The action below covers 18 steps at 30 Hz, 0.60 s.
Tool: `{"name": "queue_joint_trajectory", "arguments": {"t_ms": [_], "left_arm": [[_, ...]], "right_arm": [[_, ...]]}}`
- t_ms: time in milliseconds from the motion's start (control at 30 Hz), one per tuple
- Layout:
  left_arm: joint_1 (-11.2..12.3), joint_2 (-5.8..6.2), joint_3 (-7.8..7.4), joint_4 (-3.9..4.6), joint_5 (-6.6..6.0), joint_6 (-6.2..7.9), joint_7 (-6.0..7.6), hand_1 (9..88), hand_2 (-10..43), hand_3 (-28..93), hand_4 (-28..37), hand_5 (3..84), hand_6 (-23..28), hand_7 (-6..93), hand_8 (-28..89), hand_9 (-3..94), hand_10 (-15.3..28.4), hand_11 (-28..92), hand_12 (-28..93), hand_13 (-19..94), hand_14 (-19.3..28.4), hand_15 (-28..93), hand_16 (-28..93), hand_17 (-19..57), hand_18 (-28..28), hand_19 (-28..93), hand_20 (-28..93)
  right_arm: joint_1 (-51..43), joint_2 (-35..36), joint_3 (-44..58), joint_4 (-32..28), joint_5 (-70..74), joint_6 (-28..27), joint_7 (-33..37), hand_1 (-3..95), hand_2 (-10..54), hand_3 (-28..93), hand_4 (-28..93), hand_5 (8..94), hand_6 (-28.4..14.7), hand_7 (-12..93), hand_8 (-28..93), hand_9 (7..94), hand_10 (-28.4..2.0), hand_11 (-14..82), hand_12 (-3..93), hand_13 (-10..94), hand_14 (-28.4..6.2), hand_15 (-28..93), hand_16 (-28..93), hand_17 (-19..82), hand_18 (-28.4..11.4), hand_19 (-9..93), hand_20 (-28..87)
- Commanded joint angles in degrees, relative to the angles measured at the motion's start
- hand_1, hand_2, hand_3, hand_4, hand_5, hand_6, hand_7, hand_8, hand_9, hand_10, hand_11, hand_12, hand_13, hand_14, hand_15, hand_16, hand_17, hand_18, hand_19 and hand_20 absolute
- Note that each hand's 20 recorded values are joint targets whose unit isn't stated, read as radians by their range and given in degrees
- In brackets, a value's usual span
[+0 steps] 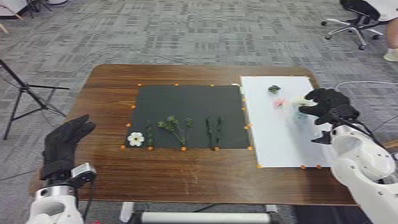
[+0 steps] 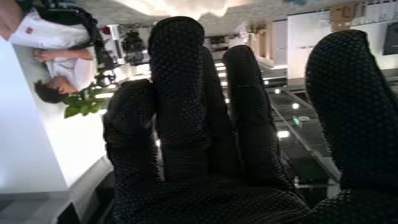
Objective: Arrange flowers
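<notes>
Over the white board (image 1: 275, 142), my right hand (image 1: 330, 103) has its fingers beside a pale flower (image 1: 303, 101); whether they touch, I cannot tell. In the right wrist view my right hand (image 2: 191, 145) is open with its fingers extended, and a cream, petal-like shape (image 2: 182, 6) lies beyond the fingertips. A pink flower (image 1: 280, 102), a dark green piece (image 1: 274, 89) and a faint bluish piece (image 1: 299, 118) are on the board. The black mat (image 1: 187, 102) holds a white flower (image 1: 135, 139), a branching green stem (image 1: 173, 127) and slim dark stems (image 1: 214, 131). My left hand (image 1: 65, 140) is open, left of the mat.
The brown table (image 1: 178, 172) surrounds the mat and board, with small orange markers along their edges. A black tripod (image 1: 29, 87) stands on the floor to the left. An office chair (image 1: 355, 27) is behind at the right.
</notes>
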Motion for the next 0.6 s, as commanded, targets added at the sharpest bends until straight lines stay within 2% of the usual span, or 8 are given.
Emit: {"name": "queue_joint_trajectory", "arguments": {"t_ms": [33,400,533,600], "left_arm": [[0.56,-0.78,0.28,-0.54,0.24,0.35,0.45,22.8,9.8,72,-28.3,53.9,1.2,16.6,-8,55.6,14.4,22,15,46,17.2,18,3,11.2,11.3,7,21],[0.34,-0.98,0.49,-0.2,0.08,0.12,0.58,22.9,9.5,71,-28.3,53.9,1.2,16.6,-8,55.6,14.3,22,15,46,17.2,18,2,11.2,11.4,7,21],[0.14,-0.98,0.63,-0.14,0.11,-0.12,0.44,22.8,9.4,72,-28.3,53.9,1.2,16.6,-8,55.6,14.3,22,15,46,17.2,18,3,11.2,11.4,7,21],[0.03,-0.94,0.67,-0.12,0.27,-0.13,0.36,22.8,9.4,71,-28.3,53.9,1.2,16.6,-8,55.5,14.3,22,15,46,17.2,18,3,11.2,11.4,7,21]], "right_arm": [[-0.22,-1.26,-0.83,0.21,-0.74,-1.78,0.23,37.3,-9.5,66,-13,57.7,-2.0,16,-7,60.9,-14.0,10.5,17.1,72,-10.7,46,30,39,-19.1,76,53],[-1.04,-2.66,-2.65,1.96,-2.62,-4.18,0.39,39.8,-9.5,65,-14,59.6,-1.6,17,-7,64.2,-13.7,12.4,17.8,72,-10.3,47,30,39,-19.2,77,53],[-0.6,-3.19,-3.18,3.52,-3.84,-3.62,1.03,44.3,-9.5,66,-15,60.1,-1.2,18,-7,65.3,-13.4,13.2,17.8,73,-9.4,47,30,41,-18.3,77,53],[-0.56,-3.22,-3.49,4.18,-4.24,-2.38,1.15,50.7,-9.5,65,-18,61.5,-0.9,20,0,67.2,-13.1,14.1,17.7,75,-8.8,47,30,42,-17.8,77,53]]}}
